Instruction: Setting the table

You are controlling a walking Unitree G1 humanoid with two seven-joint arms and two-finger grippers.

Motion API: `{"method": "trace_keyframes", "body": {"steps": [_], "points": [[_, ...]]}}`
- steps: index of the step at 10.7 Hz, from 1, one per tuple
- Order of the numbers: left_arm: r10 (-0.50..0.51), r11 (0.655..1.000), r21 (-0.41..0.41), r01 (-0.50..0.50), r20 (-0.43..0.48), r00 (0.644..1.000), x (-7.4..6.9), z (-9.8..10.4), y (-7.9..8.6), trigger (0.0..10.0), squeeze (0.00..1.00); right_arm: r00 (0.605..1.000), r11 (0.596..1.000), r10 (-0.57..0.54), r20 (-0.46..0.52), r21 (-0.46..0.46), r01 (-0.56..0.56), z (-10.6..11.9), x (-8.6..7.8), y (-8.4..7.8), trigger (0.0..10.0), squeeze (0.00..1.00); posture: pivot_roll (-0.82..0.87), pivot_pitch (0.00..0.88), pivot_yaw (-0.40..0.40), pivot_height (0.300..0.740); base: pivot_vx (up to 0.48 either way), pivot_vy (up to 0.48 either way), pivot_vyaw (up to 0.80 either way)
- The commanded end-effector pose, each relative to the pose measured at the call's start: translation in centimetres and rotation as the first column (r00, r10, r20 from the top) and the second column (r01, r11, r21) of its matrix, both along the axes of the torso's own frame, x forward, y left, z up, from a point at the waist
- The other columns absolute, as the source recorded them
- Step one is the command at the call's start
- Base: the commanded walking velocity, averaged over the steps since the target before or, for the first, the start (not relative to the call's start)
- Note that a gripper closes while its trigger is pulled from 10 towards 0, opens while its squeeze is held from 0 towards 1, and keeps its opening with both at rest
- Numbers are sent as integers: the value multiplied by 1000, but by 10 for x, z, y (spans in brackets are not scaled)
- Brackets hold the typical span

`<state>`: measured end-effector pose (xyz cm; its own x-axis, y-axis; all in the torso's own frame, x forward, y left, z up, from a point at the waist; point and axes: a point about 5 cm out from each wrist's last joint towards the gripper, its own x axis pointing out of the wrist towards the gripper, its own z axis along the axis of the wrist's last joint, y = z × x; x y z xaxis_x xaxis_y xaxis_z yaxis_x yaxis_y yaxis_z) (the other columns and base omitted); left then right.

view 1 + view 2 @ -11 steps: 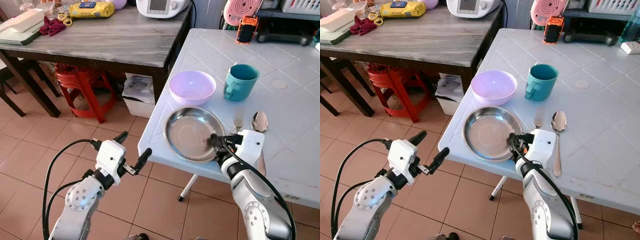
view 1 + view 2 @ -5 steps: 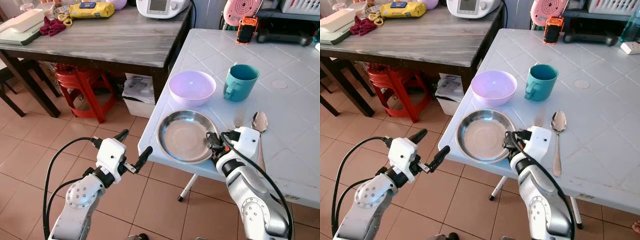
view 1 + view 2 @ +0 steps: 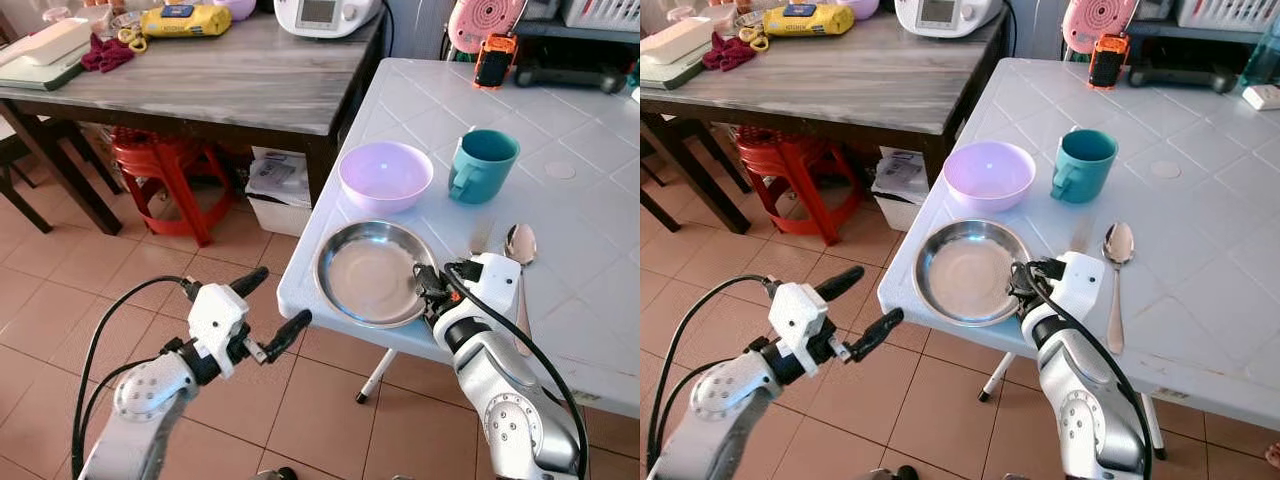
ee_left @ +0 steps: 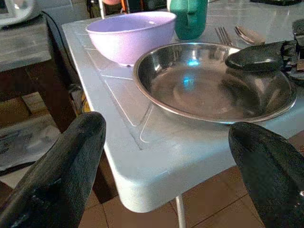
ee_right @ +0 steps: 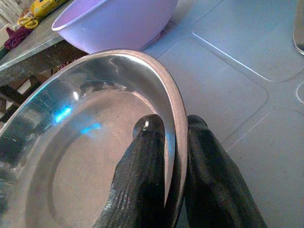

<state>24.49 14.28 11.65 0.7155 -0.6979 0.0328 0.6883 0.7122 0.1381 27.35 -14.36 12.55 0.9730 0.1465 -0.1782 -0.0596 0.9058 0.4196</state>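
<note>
**Operator:** I've got the right claw [image 5: 168,142] clamped on the rim of the steel plate [image 3: 370,275], one finger inside the dish and the other outside.

**Observer:** Where does the plate sit?

**Operator:** On the white worktop [image 3: 580,210], at its near-left corner, with its edge close to the worktop's rim. The lilac bowl [image 3: 385,175] is just behind it, nearly touching, and the teal mug [image 3: 481,165] stands beside the bowl on my right, handle turned toward the bowl.

**Observer:** And the cutlery?

**Operator:** A spoon [image 3: 519,250] and a fork [image 3: 478,238] lie to the right of the plate, partly behind my right wrist. The fork is nearer the plate.

**Observer:** Left side?

**Operator:** The left claw [image 3: 268,309] hangs over the tiled floor [image 3: 60,290], off the worktop's corner, its fingers spread wide and gripping nothing. From its wrist camera I look across the corner at plate, bowl and mug.

**Observer:** Anything else around?

**Operator:** A grey wooden table [image 3: 230,75] to the left with a yellow pack [image 3: 185,18] and scissors [image 3: 125,37], and a red stool [image 3: 160,165] under it.
</note>
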Motion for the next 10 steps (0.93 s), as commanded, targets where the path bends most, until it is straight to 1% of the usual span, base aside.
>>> {"method": "trace_keyframes", "body": {"steps": [1, 2, 3, 4, 5, 6, 7, 8, 9, 10], "points": [[-3, 1000, 15, 3, 1, 1000, 0, 0, 5, 10000, 0, 994, 1000, -2, -108, -4, 1, -20, -6, -1, 0, 0, -50, 127, 85, 740, 0, 0, 0], [38, 999, 21, -38, 14, 999, 1, 1, 7, 10000, 0, 997, 1000, 9, -74, 12, -8, -15, -4, 1, 0, 0, -50, 124, 84, 740, 0, 0, 0], [95, 995, 18, -95, 22, 995, 7, 1, 9, 10000, 0, 999, 999, 27, -39, 28, -26, -9, -3, 6, 0, 0, -51, 121, 84, 740, 0, 0, 0], [202, 979, 19, -203, 41, 979, 17, 0, 14, 10000, 0, 998, 996, 59, 10, 64, -60, 0, -2, 12, 0, 0, -50, 116, 82, 740, 0, 0, 0], [282, 959, 13, -283, 45, 958, 24, -1, 19, 10000, 0, 996, 994, 74, 50, 80, -78, 6, -1, 16, 0, 0, -49, 107, 78, 740, 0, 0, 0], [389, 921, 19, -390, 59, 920, 33, -2, 26, 10000, 0, 991, 991, 90, 103, 86, -99, 16, 0, 19, 0, 0, -49, 99, 73, 740, 0, 0, 0], [476, 879, 7, -477, 60, 878, 39, -1, 33, 10000, 0, 985, 994, 89, 148, 53, -98, 23, 1, 18, 0, 0, -51, 91, 68, 740, 0, 0, 0], [527, 849, 1, -528, 57, 848, 44, -2, 38, 10000, 0, 980, 996, 75, 183, 30, -82, 29, 3, 17, 0, 0, -51, 86, 67, 740, 0, 0, 0], [577, 817, -27, -576, 37, 816, 49, -2, 41, 10000, 0, 973, 999, 41, 229, -7, -41, 36, 6, 12, 4784, 0, -51, 79, 63, 740, 0, 0, 0], [576, 817, -27, -576, 41, 816, 51, -2, 39, 10000, 0, 971, 999, 26, 237, -34, -19, 38, 8, 9, 10000, 0, -52, 77, 61, 740, 0, 0, 0]]}}
